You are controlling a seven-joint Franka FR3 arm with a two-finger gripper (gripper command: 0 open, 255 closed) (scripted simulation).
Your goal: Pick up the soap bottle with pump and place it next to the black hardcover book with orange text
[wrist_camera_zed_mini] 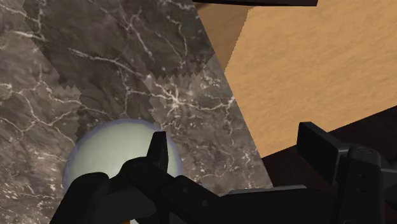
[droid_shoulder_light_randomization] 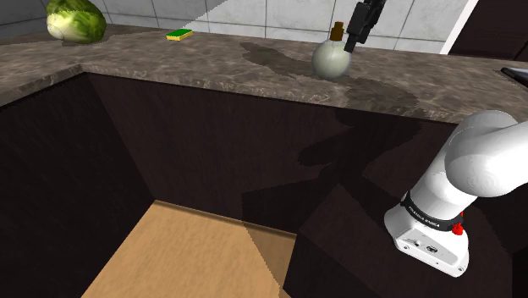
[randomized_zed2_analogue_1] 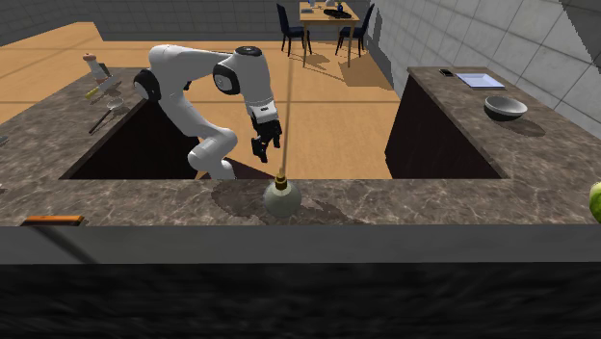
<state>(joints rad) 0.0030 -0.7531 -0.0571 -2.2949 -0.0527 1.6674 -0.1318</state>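
Shoulder view: the soap bottle stands upright on the desk, the pincer just beside its pump, on this view's right. Second exterior view: the pincer hangs above it, slightly to this view's left. Wrist view: fingers spread, gripping nothing; the soap bottle lies outside one finger, not in the gap, so a sideways shift seems needed.

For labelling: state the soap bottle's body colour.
The soap bottle is pale greenish white, clearest in the shoulder view.

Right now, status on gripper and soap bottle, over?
Gripper open, hovering by the pump, not gripping. Soap bottle upright on counter, unheld. Nothing blocks it.
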